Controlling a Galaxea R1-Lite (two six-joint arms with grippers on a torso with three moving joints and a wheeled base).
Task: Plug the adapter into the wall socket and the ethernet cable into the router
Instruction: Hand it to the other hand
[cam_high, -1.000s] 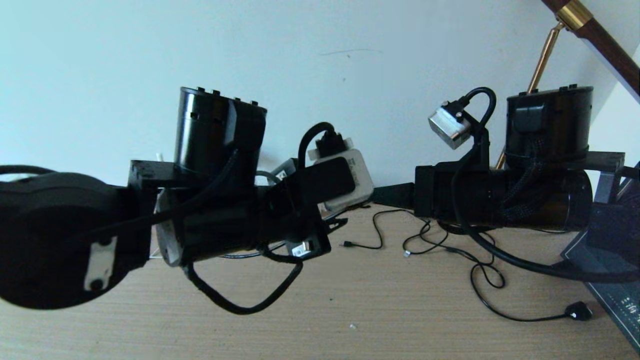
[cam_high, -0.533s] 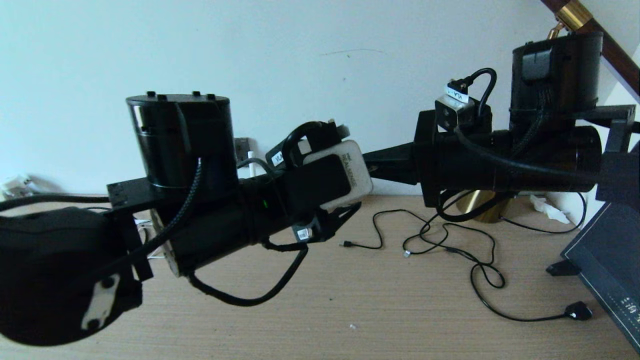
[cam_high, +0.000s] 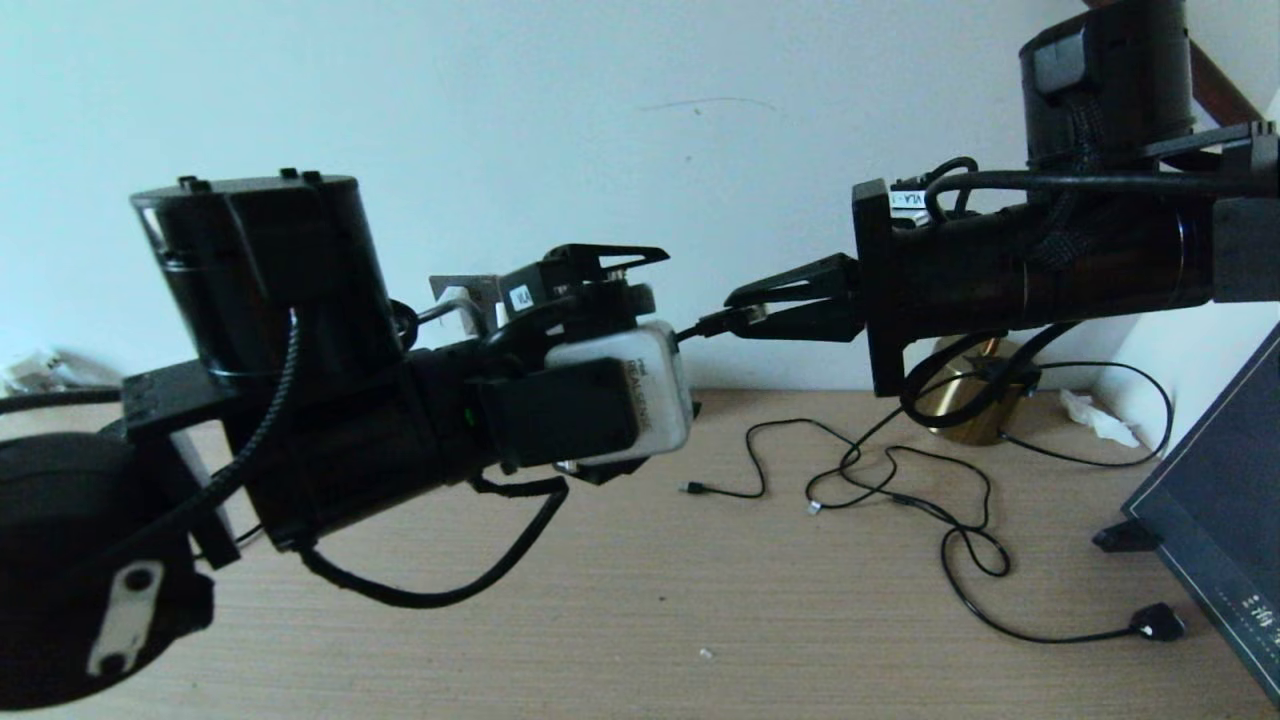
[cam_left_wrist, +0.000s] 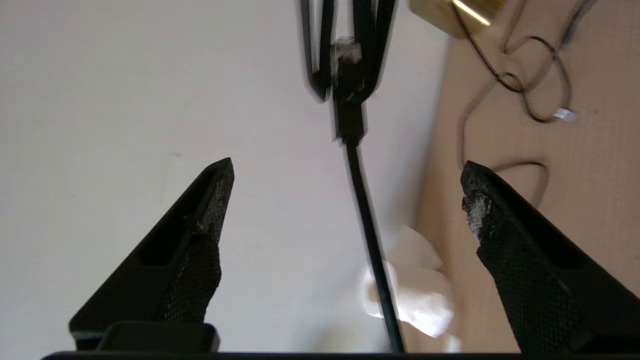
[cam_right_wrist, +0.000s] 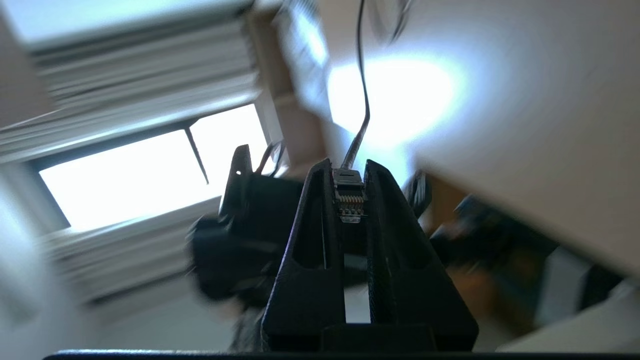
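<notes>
Two grippers raised over desk (cam_high: 700, 600) | right gripper (cam_right_wrist: 350, 200) clamping long black ethernet cable's clear plug (cam_right_wrist: 349, 200) | left gripper (cam_left_wrist: 345, 200) gaping, empty | step: carrying plug; next: handing cable to left gripper.

Wood-grain bench (cam_high: 640, 620) against a pale wall (cam_high: 600, 120). Thin black cables (cam_high: 900, 500) looped loosely across the bench's right half, one ending in a small plug (cam_high: 690, 488), another in a chunky black plug (cam_high: 1158, 624) near the front right. Brass lamp base (cam_high: 965, 395) at the wall, crumpled white tissue (cam_high: 1095, 415) just beside it. Dark flat panel (cam_high: 1220, 520) at the far right edge.
</notes>
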